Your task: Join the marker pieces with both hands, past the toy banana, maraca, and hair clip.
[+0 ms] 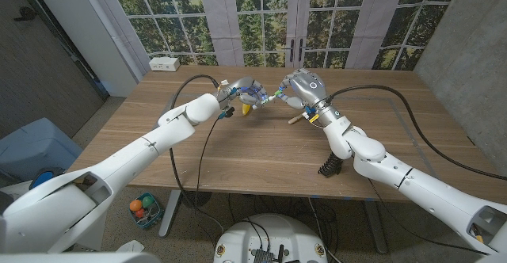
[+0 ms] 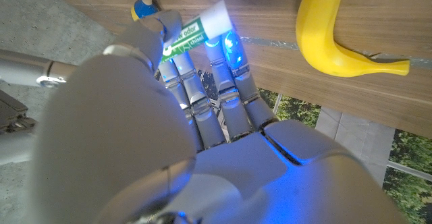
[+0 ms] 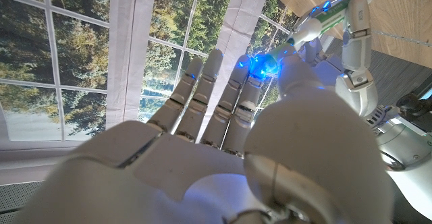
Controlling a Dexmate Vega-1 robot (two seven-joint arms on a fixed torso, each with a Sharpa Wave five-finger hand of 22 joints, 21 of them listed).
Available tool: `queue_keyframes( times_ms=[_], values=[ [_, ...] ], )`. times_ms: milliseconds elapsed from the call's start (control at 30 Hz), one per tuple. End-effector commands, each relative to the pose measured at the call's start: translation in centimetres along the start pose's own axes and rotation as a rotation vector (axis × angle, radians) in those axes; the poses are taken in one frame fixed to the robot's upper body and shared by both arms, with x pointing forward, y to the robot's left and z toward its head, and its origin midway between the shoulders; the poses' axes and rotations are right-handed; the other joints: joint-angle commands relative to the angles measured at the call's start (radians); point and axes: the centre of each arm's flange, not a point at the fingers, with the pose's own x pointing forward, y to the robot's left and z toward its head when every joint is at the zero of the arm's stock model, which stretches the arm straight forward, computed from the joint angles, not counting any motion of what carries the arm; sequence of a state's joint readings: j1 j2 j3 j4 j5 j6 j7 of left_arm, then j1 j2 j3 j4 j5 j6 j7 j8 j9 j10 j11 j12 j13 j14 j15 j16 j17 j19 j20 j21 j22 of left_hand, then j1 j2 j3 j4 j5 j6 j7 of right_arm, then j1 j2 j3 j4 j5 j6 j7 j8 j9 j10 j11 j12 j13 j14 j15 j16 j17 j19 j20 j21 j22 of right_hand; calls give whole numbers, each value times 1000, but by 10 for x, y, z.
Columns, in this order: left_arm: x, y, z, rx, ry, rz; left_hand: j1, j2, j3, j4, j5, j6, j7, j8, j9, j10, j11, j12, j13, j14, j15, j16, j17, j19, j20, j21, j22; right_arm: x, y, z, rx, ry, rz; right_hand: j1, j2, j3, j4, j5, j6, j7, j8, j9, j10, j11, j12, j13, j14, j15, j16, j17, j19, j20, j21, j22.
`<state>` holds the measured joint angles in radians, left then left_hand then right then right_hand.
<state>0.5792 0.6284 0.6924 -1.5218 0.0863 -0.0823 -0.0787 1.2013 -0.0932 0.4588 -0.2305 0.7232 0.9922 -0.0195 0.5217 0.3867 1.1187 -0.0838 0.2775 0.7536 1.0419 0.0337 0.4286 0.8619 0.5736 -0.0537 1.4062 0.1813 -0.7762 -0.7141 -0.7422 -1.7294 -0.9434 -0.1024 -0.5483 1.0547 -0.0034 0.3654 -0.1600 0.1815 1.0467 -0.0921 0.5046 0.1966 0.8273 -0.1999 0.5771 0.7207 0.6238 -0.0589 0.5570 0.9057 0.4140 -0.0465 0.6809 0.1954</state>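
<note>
Both hands meet above the far middle of the table. My left hand (image 1: pixel 240 89) grips a white marker body with a green label (image 2: pixel 192 32) between thumb and fingers. My right hand (image 1: pixel 301 85) pinches the other marker piece (image 1: pixel 272 97) at its fingertips, end to end with the body. In the right wrist view the marker (image 3: pixel 324 23) runs from my right hand (image 3: pixel 223 136) to the left hand (image 3: pixel 356 45). The yellow toy banana (image 1: pixel 247 108) lies just under the left hand. The maraca (image 1: pixel 298 119) lies under the right hand. The black hair clip (image 1: pixel 329 166) stands nearer, beneath the right forearm.
A white power strip (image 1: pixel 165 63) sits at the table's far left corner. Black cables (image 1: pixel 198 78) arc over the table from both arms. Windows with trees stand behind the far edge. A basket of toys (image 1: pixel 144 209) is on the floor at the left.
</note>
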Motion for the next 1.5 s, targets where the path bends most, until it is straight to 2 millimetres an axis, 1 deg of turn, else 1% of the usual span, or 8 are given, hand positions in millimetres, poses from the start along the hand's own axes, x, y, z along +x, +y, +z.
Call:
queue_keyframes(
  times_ms=[33, 133, 200, 433, 700, 967, 1433, 1500],
  values=[
    [2, -1, 4, -6, -12, 15, -10, 21, 87, 78, 6, 11, -3, 6, 6, 107, -99, 0, 7, 214, -269, -2, 0, 0, -111, 8, 3, 0, 1, 1, 29, -8, -12, 44, 51, -1, 1, 4, 47, -36, 4, 2, -1, -2, 6, 7, 7, -166, -6, 5, -4, -15, 6, 0],
    [1, 0, 5, -9, -14, 24, -10, 21, 88, 78, 5, 9, -4, 6, 7, 106, -103, -3, 6, 215, -269, -2, 2, 0, -111, 9, 3, -1, 1, 3, 50, -17, -14, 44, 50, -1, 1, 4, 51, -35, 4, 2, -1, -2, 8, 10, 8, -167, -6, 7, -4, -15, 7, 0],
    [1, 1, 5, -9, -16, 30, -10, 21, 88, 78, 5, 10, -3, 6, 7, 107, -98, -3, 8, 214, -269, -4, 1, 1, -111, 10, 3, -2, 2, 5, 60, -23, -14, 44, 51, -1, 1, 4, 53, -35, 4, 2, -2, -2, 9, 12, 9, -166, -8, 8, -4, -15, 8, 0],
    [-1, 2, 5, -24, -29, 63, -11, 21, 90, 77, 4, 8, -4, 5, 9, 109, -101, -7, 7, 215, -269, -8, 3, -1, -112, 11, 3, -3, 6, 7, 80, -25, 4, 43, 47, -2, 1, 5, 58, -36, 3, 1, -2, -2, 14, 19, 11, -166, -11, 11, -3, -15, 11, 0],
    [-5, 3, 5, -32, -35, 70, -10, 20, 91, 77, 4, 12, -3, 2, 5, 112, -100, -9, 9, 215, -269, -11, 3, 0, -111, 14, 3, -4, 8, -1, 83, 9, 11, 42, 47, -1, 2, 5, 61, -39, 2, 0, -2, -3, 18, 26, 15, -166, -16, 13, -3, -15, 13, -1],
    [-9, 4, 4, -40, -45, 87, -11, 19, 93, 77, 3, 12, -3, 2, 7, 111, -102, -13, 13, 217, -269, -14, 6, 0, -110, 16, 3, -7, 7, -14, 102, 75, 0, 43, 45, -1, 1, 6, 59, -37, -2, -1, -4, -3, 21, 33, 18, -166, -19, 16, -3, -14, 16, -1],
    [-10, 4, 7, -62, -78, 119, -10, 18, 95, 77, 1, 13, -2, 0, 7, 113, -98, -18, 16, 218, -269, -17, 12, -2, -112, 18, 3, -10, 4, -32, 162, 154, -36, 46, 45, -1, 1, 7, 59, -35, -7, -1, -10, -2, 26, 45, 24, -165, -24, 25, 19, 2, 31, 0],
    [-10, 5, 6, -82, -57, 134, -10, 17, 96, 76, 0, 13, -1, -1, 6, 114, -100, -20, 14, 216, -269, -20, 11, -3, -112, 18, 3, -10, 3, -31, 167, 146, -42, 45, 47, -1, 2, 7, 58, -39, -10, 0, -12, -3, 26, 46, 26, -165, -26, 28, 32, -10, 38, 0]
  ],
)
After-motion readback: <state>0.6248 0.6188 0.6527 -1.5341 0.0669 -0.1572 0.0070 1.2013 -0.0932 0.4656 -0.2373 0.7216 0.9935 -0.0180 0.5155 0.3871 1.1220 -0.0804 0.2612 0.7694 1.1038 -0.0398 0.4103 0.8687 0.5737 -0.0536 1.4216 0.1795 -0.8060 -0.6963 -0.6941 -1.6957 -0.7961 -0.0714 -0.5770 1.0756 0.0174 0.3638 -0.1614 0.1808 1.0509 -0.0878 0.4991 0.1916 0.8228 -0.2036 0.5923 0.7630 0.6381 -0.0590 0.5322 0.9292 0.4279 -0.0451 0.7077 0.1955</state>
